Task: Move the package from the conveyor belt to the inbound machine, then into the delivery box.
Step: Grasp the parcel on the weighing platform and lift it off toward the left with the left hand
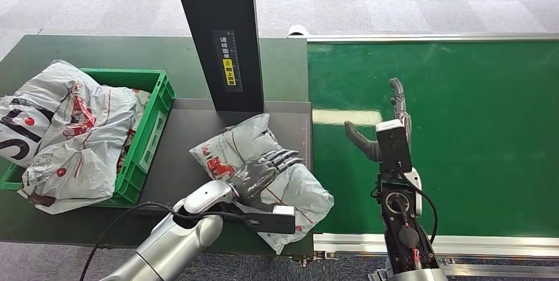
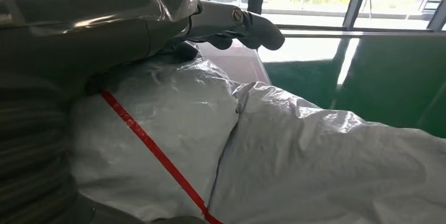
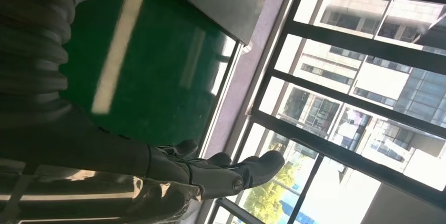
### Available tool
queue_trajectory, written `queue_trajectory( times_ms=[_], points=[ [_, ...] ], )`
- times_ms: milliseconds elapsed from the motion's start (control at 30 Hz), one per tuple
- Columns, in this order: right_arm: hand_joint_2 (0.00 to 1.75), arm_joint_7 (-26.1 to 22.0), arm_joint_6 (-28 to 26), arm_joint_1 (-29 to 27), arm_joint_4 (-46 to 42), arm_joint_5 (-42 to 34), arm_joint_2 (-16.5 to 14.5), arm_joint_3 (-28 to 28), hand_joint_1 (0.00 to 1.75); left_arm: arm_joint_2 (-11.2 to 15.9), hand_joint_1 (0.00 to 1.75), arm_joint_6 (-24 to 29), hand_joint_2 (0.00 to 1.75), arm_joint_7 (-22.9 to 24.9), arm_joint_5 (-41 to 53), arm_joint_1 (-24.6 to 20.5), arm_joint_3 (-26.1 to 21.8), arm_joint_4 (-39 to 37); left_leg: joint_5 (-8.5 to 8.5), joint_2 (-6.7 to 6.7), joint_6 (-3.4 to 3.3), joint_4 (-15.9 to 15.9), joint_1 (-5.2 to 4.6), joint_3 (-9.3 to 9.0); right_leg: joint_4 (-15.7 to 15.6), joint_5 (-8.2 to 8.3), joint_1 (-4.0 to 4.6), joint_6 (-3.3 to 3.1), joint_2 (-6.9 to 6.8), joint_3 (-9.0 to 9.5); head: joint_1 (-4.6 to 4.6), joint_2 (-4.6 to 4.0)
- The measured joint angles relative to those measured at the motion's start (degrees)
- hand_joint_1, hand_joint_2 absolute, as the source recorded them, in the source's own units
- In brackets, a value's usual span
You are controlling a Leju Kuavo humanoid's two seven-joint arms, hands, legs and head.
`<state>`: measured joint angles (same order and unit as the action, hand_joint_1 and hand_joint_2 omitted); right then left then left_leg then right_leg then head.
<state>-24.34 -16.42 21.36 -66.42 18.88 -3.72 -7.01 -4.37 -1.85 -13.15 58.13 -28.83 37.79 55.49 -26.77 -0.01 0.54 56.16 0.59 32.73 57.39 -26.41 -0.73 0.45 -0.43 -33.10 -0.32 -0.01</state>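
Observation:
The package (image 1: 300, 192), a crumpled white-grey plastic mailer with red print, lies on the dark platform (image 1: 178, 156) of the inbound machine, its near corner hanging over the front edge. My left hand (image 1: 264, 170) rests flat on top of it with fingers spread. In the left wrist view the fingers stick out above the package (image 2: 294, 150) without pinching it. My right hand (image 1: 389, 123) hovers over the green conveyor belt (image 1: 474, 129), fingers stretched out and thumb apart, holding nothing. The right wrist view shows this hand (image 3: 210, 174) bare.
The machine's black scanner column (image 1: 221, 30) rises just behind the package. To the left stands the green delivery box (image 1: 161, 96) holding several similar mailers (image 1: 72, 129), some spilling over its rim. The belt's metal frame (image 1: 461, 245) runs along the near edge.

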Motion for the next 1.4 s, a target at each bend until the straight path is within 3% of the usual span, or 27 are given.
queue_trajectory(
  times_ms=[167, 200, 300, 333, 600, 933, 1100, 1400],
  points=[
    [1.75, 0.32, 0.27, -1.25, -0.43, 0.56, 0.07, 0.63, 0.00, 0.00, 0.05, -0.56, 1.75, 0.41, 0.85, -1.72, 1.71, -3.30, 0.00, 0.00, 0.00, 0.00, -0.01, -0.08, 0.00, 0.00, -0.01, 0.00, 0.00, 0.12, 0.01, 0.00],
    [1.75, 0.36, 0.29, -1.47, -0.55, 0.66, 0.08, 0.70, 0.00, 0.00, 0.27, -0.57, 1.75, 0.46, 0.89, -1.97, 1.91, -3.72, 0.00, -0.01, 0.00, 0.00, -0.01, -0.11, 0.00, 0.00, -0.01, 0.00, 0.00, 0.15, 0.01, 0.00],
    [1.75, 0.43, 0.40, -1.97, -0.81, 0.99, 0.11, 0.86, 0.00, 0.02, 1.23, -0.70, 1.75, 0.57, 1.01, -2.42, 2.27, -4.60, 0.00, -0.01, 0.00, 0.00, -0.01, -0.20, 0.00, 0.00, -0.01, 0.00, 0.00, 0.24, 0.01, 0.00],
    [1.75, 0.45, 0.49, -2.14, -0.91, 1.13, 0.14, 0.88, 0.00, 0.04, 1.36, -0.81, 1.75, 0.60, 1.08, -2.47, 2.41, -4.81, 0.00, -0.01, 0.00, 0.00, 0.00, -0.22, 0.00, 0.00, -0.01, 0.00, 0.00, 0.26, 0.01, 0.00],
    [1.75, 0.50, 1.10, -3.71, -2.21, 2.31, 0.25, 0.89, 0.00, 0.37, 1.70, -1.71, 1.75, 0.13, 0.85, -2.79, 2.92, -5.27, 0.01, -0.01, 0.00, -0.01, 0.00, -0.28, 0.00, 0.01, -0.01, 0.00, -0.01, 0.33, 0.01, -0.01],
    [1.75, 0.87, 1.55, -4.39, -3.59, 3.17, 0.38, 0.89, 0.00, 0.75, 1.75, -0.99, 1.75, -2.15, -0.04, -3.21, 2.99, -5.22, 0.00, 0.00, 0.00, -0.01, 0.00, -0.30, 0.00, 0.00, 0.00, 0.00, 0.00, 0.33, 0.01, -0.01],
    [1.75, 0.88, 2.11, -4.80, -4.34, 3.24, 0.54, 0.91, 0.00, 1.33, 1.75, 3.05, 1.75, -5.35, -1.06, -2.13, 3.02, -3.46, 0.00, 0.02, 0.00, -0.01, 0.00, -0.28, 0.00, 0.00, 0.00, 0.00, 0.01, 0.30, 0.00, 0.00],
    [1.75, 0.88, 2.23, -5.09, -4.96, 3.24, 0.79, 0.91, 0.00, 2.31, 1.75, 3.72, 1.75, -5.95, -1.21, -0.89, 3.12, -1.08, 0.00, 0.01, 0.00, -0.01, -0.01, -0.24, 0.00, 0.00, -0.01, 0.00, 0.01, 0.26, 0.01, 0.00]
  ],
)
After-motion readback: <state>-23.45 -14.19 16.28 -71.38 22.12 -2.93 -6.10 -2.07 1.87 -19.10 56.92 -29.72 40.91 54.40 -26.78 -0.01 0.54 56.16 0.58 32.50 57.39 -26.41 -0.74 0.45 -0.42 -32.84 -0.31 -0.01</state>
